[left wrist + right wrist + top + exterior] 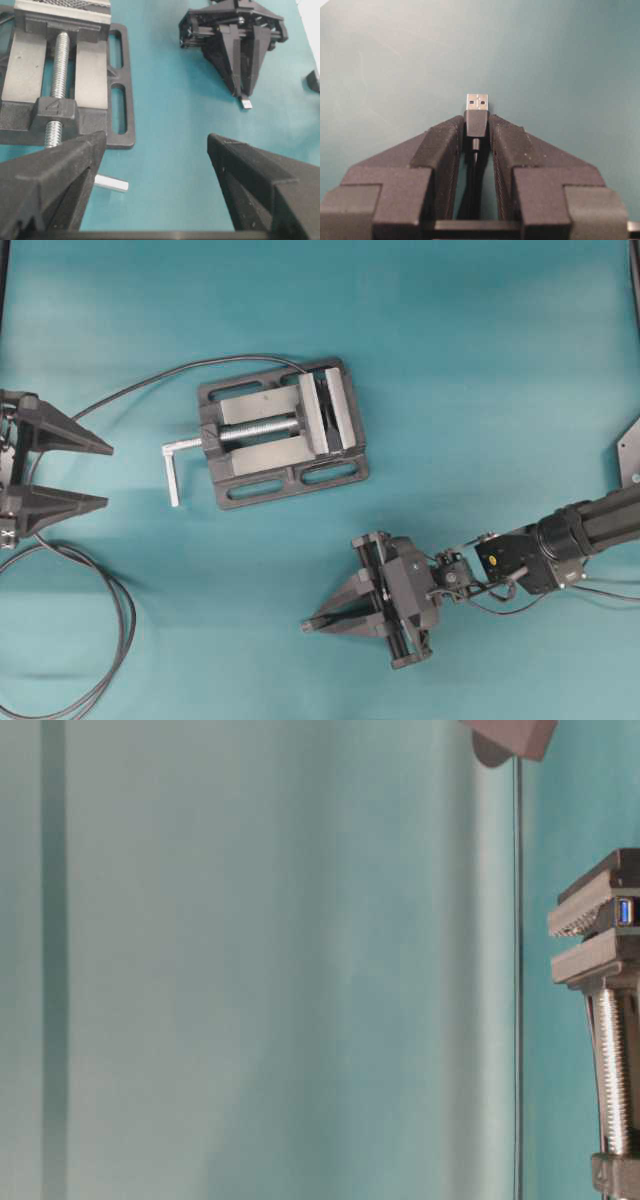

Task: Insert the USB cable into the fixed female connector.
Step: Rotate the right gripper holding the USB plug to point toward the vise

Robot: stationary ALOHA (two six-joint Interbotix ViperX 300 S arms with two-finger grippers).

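Because the fixed female connector (625,911) is sitting clamped between the jaws of the vise (283,433), its blue opening is staying exposed and steady for mating. The right gripper (476,131) is pinching the USB cable (476,122) by its black plug body, leaving the metal tip projecting past the fingertips so it can enter unobstructed. It is resting low, well apart from the vise. The left gripper (100,476) is standing fully spread and empty, near the table's left edge.
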